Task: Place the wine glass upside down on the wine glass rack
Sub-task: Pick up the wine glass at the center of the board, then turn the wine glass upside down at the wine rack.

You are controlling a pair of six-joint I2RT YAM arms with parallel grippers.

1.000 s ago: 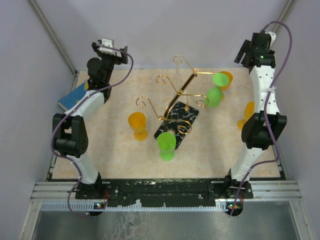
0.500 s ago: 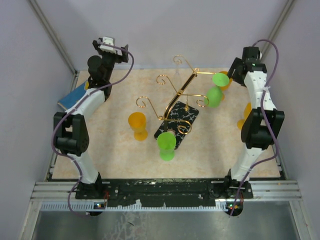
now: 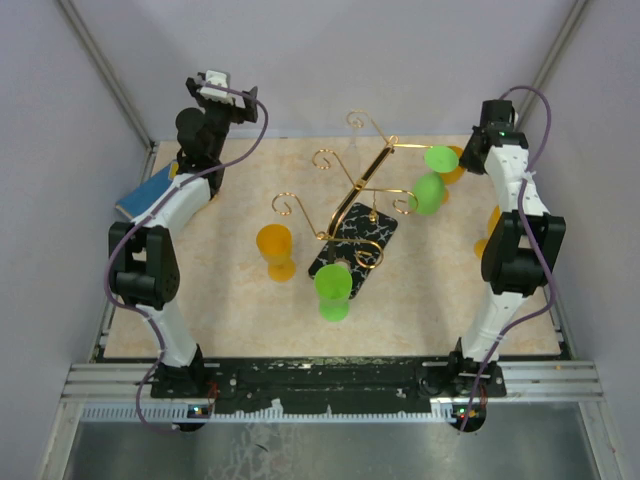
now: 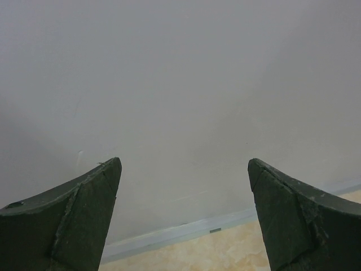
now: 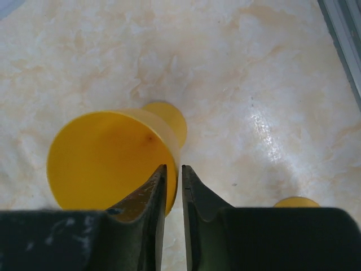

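- Over at the table's far right, the right gripper (image 5: 173, 168) has its fingers almost together, pinching the rim wall of the yellow wine glass (image 5: 107, 158).
- That glass sits just right of the wine glass rack (image 3: 360, 190), which stands mid-table with a green glass (image 3: 430, 193) on one arm.
- Far left, the left gripper (image 4: 183, 162) is raised, fingers wide apart, facing the wall (image 4: 180, 73).
- Another yellow glass (image 3: 275, 250) stands left of the rack's base.
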